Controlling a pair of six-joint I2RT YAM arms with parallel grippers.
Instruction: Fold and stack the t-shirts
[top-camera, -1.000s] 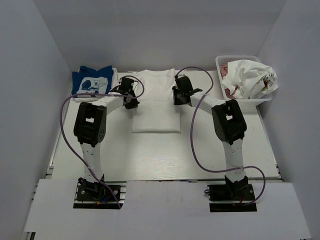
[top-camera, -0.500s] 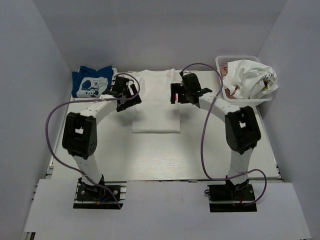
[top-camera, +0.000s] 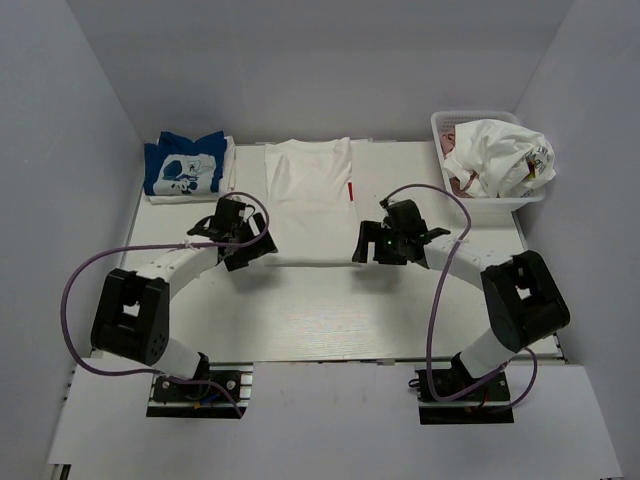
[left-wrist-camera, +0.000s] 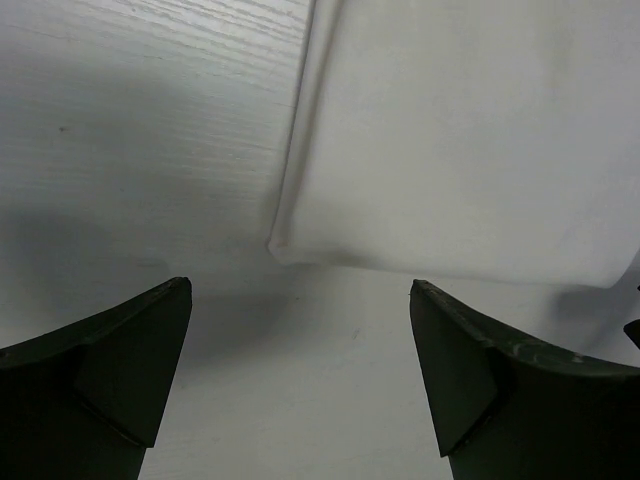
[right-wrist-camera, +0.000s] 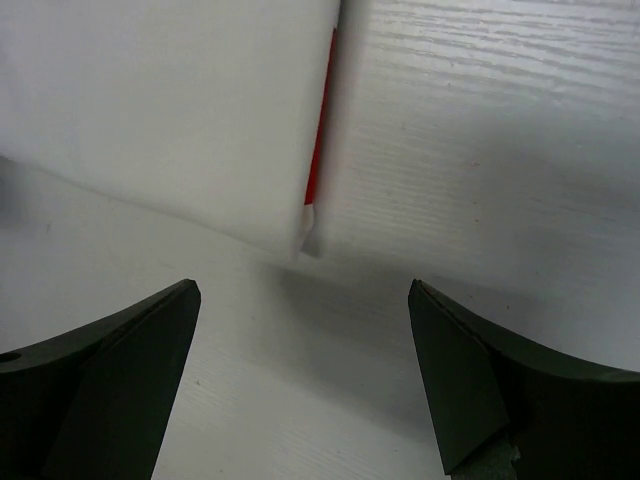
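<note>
Both gape empty beside the folded white t-shirt (top-camera: 308, 205): left gripper (left-wrist-camera: 300, 335) just off its near left corner, right gripper (right-wrist-camera: 303, 335) off its near right corner.

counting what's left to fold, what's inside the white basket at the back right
A crumpled white t-shirt fills the basket, heaped above its rim; pink fabric peeks out at its left. Anything underneath is covered.

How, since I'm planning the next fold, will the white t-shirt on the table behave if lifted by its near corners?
Probably floppy: the white t-shirt lies flat in thin soft layers, so its middle would likely sag. Likely light, being thin, and its folded layers may slide apart.
</note>
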